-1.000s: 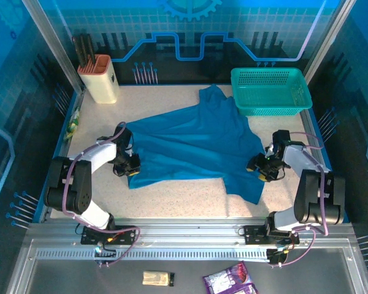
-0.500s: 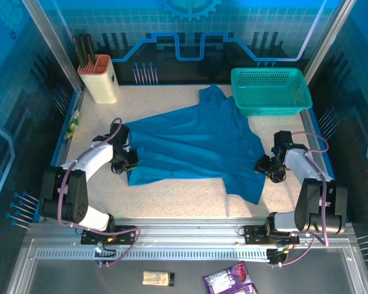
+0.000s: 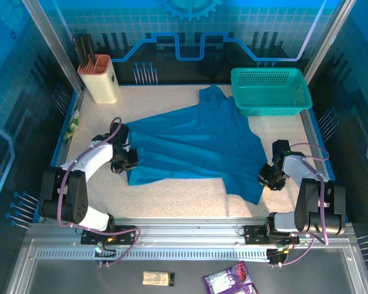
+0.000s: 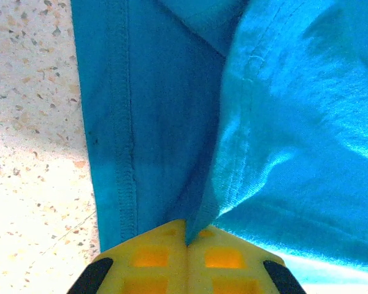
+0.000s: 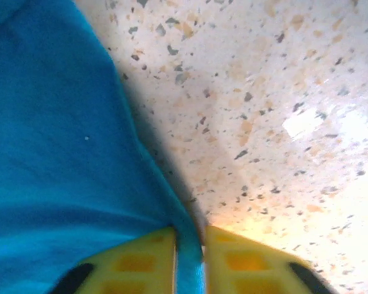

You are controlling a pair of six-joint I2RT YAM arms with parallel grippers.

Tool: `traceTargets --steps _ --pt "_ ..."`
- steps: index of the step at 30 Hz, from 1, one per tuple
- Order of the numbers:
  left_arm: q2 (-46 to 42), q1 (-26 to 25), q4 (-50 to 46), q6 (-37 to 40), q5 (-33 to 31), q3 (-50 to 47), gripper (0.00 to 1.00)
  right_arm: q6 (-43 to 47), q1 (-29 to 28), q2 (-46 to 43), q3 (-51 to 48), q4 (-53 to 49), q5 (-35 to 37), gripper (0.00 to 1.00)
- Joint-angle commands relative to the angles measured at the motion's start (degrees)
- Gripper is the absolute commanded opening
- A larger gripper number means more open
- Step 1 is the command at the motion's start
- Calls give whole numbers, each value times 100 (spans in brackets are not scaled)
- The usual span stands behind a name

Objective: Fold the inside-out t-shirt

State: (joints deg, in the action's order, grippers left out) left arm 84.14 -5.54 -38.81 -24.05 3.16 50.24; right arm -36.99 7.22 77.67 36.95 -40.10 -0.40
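L gripper is clamped tight on the t-shirt at its left hem. R gripper pinches the right edge, cloth betw. its jaws, low over the speckled table.

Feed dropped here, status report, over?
Left gripper shut on t-shirt edge. Right gripper shut on opposite edge. It lies spread, unfolded. Basket beside far corner.

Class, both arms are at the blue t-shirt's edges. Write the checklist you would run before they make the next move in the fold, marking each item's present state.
1. Left gripper shut on the t-shirt hem: ok.
2. Right gripper shut on the t-shirt's opposite edge: ok.
3. The t-shirt lying flat: not ok, creased, far end bunched.
4. The t-shirt free of the mesh basket: cannot tell, cloth reaches its corner.
5. Bare table in front for the fold: ok.
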Motion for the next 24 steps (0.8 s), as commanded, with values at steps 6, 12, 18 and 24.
traceTargets --steps 6,12,18,24 --pt "-992 230 -525 -139 225 633 0 -67 -81 -858 439 85 -584 0" --pt "-1897 911 -683 -270 1042 1220 0 111 -20 -1691 1800 -620 -366 0" --pt "-2386 1252 -640 -284 1684 2071 0 135 130 -1975 3583 -877 -222 0" --pt "-2411 1299 -524 -381 2057 2956 0 179 170 -1776 5649 -675 -24 0"
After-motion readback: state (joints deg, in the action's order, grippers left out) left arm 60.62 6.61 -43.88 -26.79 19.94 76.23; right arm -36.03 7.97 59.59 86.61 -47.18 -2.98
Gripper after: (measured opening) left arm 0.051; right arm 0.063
